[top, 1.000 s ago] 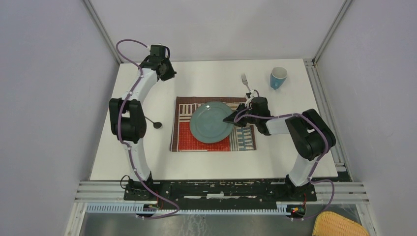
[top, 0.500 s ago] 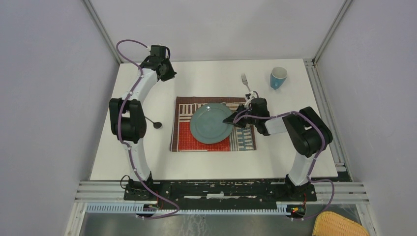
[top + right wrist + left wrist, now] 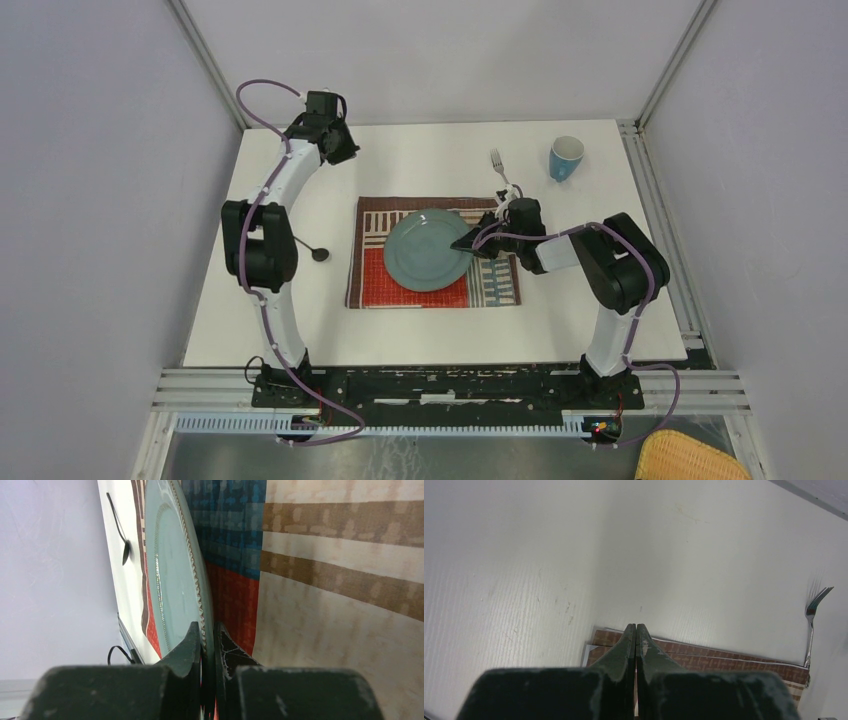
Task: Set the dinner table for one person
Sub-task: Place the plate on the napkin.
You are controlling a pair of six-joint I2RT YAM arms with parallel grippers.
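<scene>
- Top external view: the white desk [image 3: 420, 325] fills the middle, with metal rails along its 3 o'clock and 6 o'clock sides.
- A striped placemat [image 3: 495, 285] lies flat in the middle of the desk. A round grey-green plate [image 3: 420, 250] sits on it.
- The right pincer [image 3: 464, 243] reaches in from 3 o'clock and grips the plate's rim on that side. In the right wrist view one finger [image 3: 186, 645] is on top of the rim and the other is under it, with only a thin gap.
- The left pincer [image 3: 345, 150] hangs over the desk's 11 o'clock corner and holds nothing. In the left wrist view its two fingers [image 3: 626, 645] press together.
- A fork [image 3: 499, 168] lies on the bare desk at 1 o'clock from the plate, its prongs pointing to 12 o'clock.
- A blue cup [image 3: 566, 158] is at 2 o'clock from the plate, near the fork.
- A dark spoon [image 3: 312, 250] lies at 9 o'clock from the placemat, partly hidden by the left arm.
</scene>
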